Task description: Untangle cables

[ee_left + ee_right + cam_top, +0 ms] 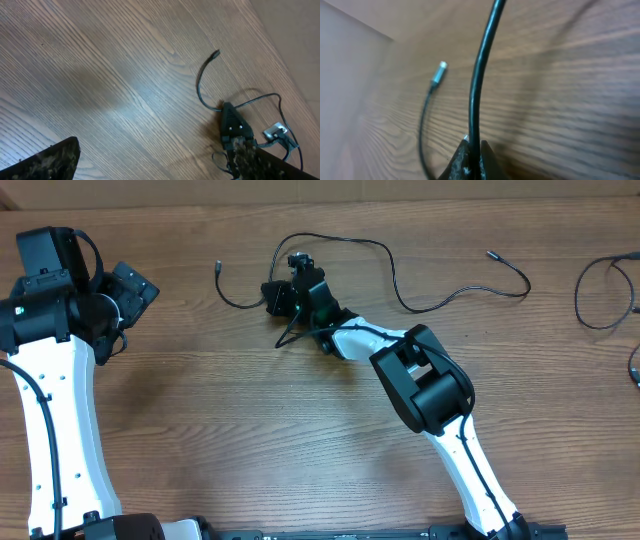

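The right gripper [472,152] is pinched tight on 1 thin black cable [479,75] at upper centre of the overhead frame (a silvery plug [439,70] lies nearby). The left gripper [132,286], at upper left, hangs with fingers spread wide, holding nothing. A 2nd cable [579,298] lies at the right edge.

Soft, even light covers the wooden table [220,440], with faint shadows. The right wrist view is blurred around the near cable [476,100]; the left shows a pale sheen.

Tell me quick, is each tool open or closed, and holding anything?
Left tool: open, holding nothing.
Right tool: closed on a thin black cable.
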{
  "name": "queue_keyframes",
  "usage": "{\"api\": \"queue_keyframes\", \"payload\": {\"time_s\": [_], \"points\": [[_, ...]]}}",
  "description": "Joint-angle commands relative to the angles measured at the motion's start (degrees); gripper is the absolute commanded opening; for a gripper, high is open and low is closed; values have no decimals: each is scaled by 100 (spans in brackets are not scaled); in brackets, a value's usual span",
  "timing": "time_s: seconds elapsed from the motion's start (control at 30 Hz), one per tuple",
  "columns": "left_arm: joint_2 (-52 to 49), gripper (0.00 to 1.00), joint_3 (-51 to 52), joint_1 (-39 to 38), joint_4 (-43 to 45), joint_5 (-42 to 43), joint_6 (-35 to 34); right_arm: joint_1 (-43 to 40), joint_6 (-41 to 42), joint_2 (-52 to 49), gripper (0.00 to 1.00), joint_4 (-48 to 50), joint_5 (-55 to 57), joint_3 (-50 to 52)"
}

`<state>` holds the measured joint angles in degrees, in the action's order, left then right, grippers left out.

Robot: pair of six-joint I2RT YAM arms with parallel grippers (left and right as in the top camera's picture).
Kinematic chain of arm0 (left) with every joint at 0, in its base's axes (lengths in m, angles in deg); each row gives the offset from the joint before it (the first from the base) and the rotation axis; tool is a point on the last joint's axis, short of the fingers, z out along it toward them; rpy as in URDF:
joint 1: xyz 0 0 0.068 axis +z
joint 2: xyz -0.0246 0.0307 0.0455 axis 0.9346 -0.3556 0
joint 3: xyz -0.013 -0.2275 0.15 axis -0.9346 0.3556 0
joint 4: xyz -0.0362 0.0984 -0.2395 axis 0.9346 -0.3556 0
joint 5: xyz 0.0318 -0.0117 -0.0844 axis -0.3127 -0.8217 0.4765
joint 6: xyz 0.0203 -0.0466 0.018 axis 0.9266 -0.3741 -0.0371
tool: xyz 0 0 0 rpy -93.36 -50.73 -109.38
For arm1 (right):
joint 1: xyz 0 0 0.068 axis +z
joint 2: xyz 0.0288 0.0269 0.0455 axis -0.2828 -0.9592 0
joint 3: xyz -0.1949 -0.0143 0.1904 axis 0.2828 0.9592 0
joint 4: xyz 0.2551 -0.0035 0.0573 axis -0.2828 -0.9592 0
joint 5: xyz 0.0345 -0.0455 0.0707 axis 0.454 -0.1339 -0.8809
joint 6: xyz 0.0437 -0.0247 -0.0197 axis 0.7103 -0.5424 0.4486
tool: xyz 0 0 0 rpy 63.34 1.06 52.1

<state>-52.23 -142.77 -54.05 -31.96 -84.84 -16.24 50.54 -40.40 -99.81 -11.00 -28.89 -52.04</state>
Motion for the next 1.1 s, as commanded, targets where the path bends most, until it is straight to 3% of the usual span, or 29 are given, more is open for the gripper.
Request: {"api": "queue_keyframes", "payload": {"time_s": [0.0,0.17,0.53,0.87,1.07], "points": [[66,99,-61,9,4,-59,129,-306,-667,129,4,-708,31,177],[66,100,-61,9,4,-61,129,-697,-1578,1130,4,-1784,-9,177],[66,99,-61,9,4,-61,129,-2293,-1950,2900,4,-3117,-435,177],[66,100,-61,9,2,-61,129,-3995,-1965,3150,4,-3563,-588,179],[66,100,-61,9,4,-59,129,-4802,-2124,3139,4,-3982,-7,181]]}}
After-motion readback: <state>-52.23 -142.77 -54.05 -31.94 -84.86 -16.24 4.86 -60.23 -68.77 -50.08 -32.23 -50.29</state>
